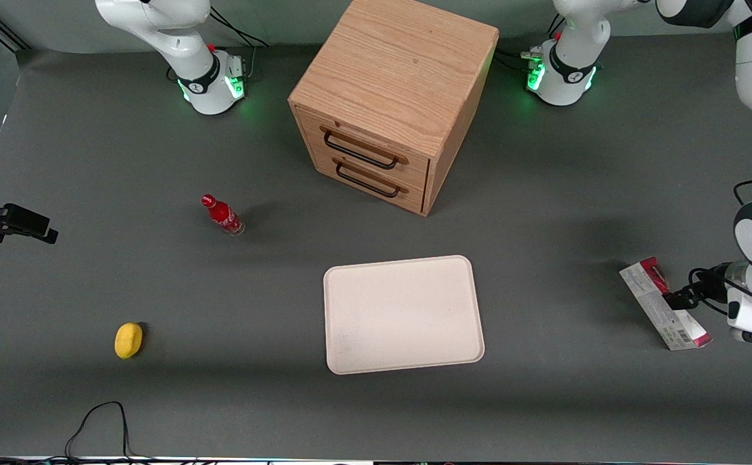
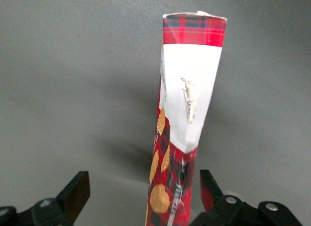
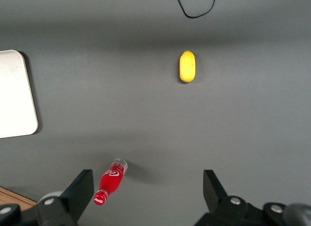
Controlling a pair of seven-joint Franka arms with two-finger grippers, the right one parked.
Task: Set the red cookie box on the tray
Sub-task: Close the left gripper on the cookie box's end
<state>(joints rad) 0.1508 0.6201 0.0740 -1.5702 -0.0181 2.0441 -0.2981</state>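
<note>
Tray (image 1: 403, 314) sits mid-tabletop, box (image 1: 665, 303) well apart at the working arm's end on its narrow edge; end effector (image 2: 141, 189) straddles it, fingers spread, so centre, clamp the broad faces, then lift clear before traversing.

This is a robotics lab. Two white robot arm bases (image 1: 211, 81) with green status lights are bolted at the edge of a table (image 1: 91, 161) covered in plain grey matting, cables (image 1: 95, 423) trail across it, and a black gripper juts in from the side.
</note>
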